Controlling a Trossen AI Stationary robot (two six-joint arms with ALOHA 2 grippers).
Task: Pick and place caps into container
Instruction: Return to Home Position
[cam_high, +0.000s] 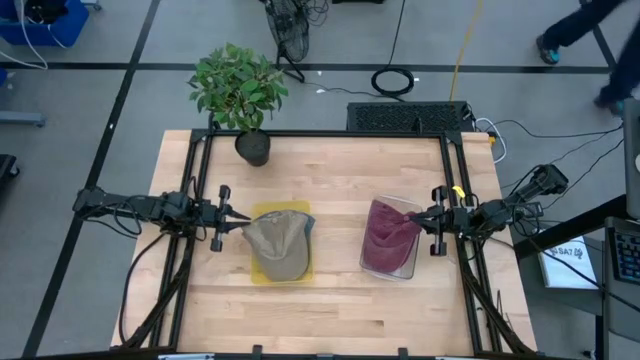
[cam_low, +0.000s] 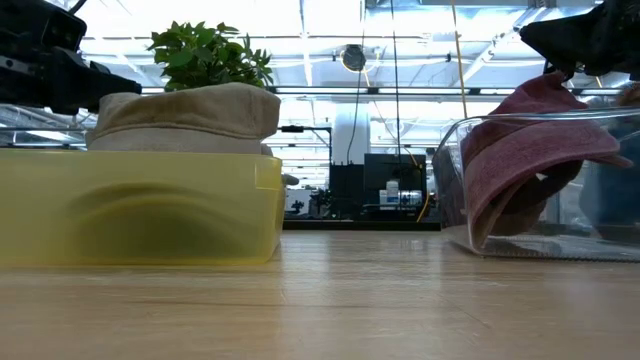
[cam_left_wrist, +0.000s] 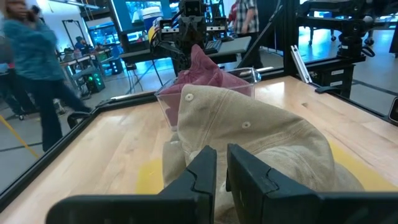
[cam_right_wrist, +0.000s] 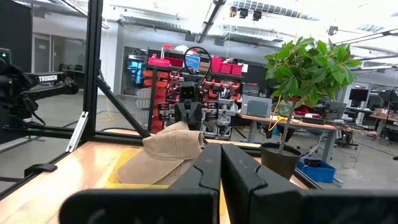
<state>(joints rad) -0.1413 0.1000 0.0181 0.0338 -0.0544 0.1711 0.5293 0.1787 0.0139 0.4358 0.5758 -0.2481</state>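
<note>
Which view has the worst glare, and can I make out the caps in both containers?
Low view: bright ceiling lights backlight everything, yet the tan cap topping the yellow container and the maroon cap in the clear container read plainly. High view: even light, soft shadows on the table.

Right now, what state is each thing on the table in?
yellow container: upright, full.
clear container: upright.
khaki cap: heaped above the yellow container's rim.
maroon cap: bunched in the clear container, poking above it.
left gripper: slightly open, beside the khaki cap.
right gripper: shut, by the maroon cap.
potted plant: upright.
</note>
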